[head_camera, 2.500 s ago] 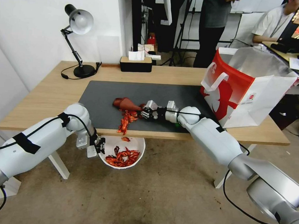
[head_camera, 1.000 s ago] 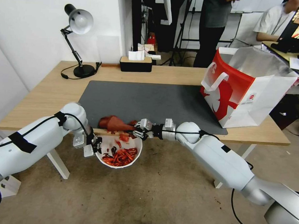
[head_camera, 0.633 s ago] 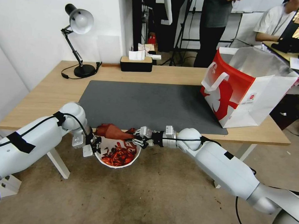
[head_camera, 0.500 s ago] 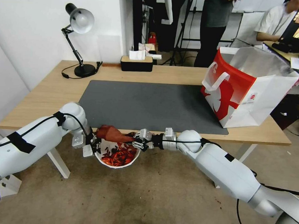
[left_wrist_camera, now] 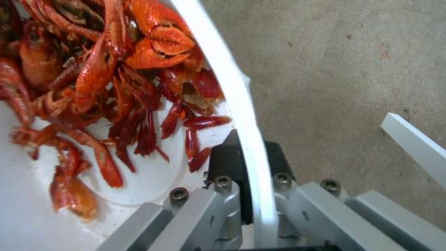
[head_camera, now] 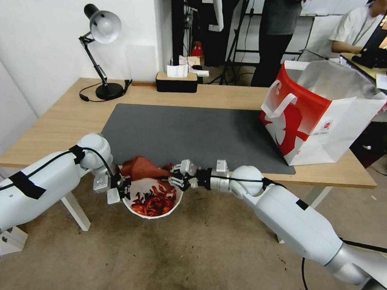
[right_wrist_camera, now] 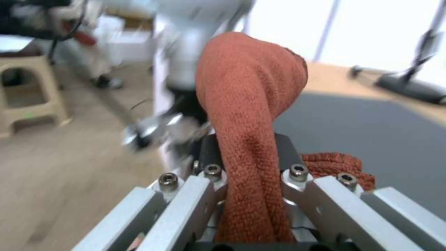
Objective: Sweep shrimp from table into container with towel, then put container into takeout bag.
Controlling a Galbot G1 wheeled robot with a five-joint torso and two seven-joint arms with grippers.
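The shrimp [head_camera: 153, 199] lie in a red heap inside the container [head_camera: 133, 207], a round white bowl. The bowl is held in the air just below the near edge of the table [head_camera: 57, 122], over the floor. In the left wrist view the shrimp [left_wrist_camera: 107, 87] fill much of the bowl, and its thin rim [left_wrist_camera: 241, 115] runs between the pads of the left gripper [left_wrist_camera: 251, 195], which pinches it tight.

The right gripper [head_camera: 175, 179] is just above the bowl at the table edge. It squeezes the towel [head_camera: 140, 168], and the rust-red cloth sticks out toward the left arm. In the right wrist view the towel [right_wrist_camera: 253, 115] stands up between the closed fingers.

No shrimp can be seen on the dark mat [head_camera: 189, 132], so the sweeping looks done. What is left, I think, is to put the bowl into the takeout bag [head_camera: 319, 112]. The bag stands open on the right end of the table, well apart from the bowl.

The bag has a small round red logo [head_camera: 328, 124] on its white side. Its words are too small to read.
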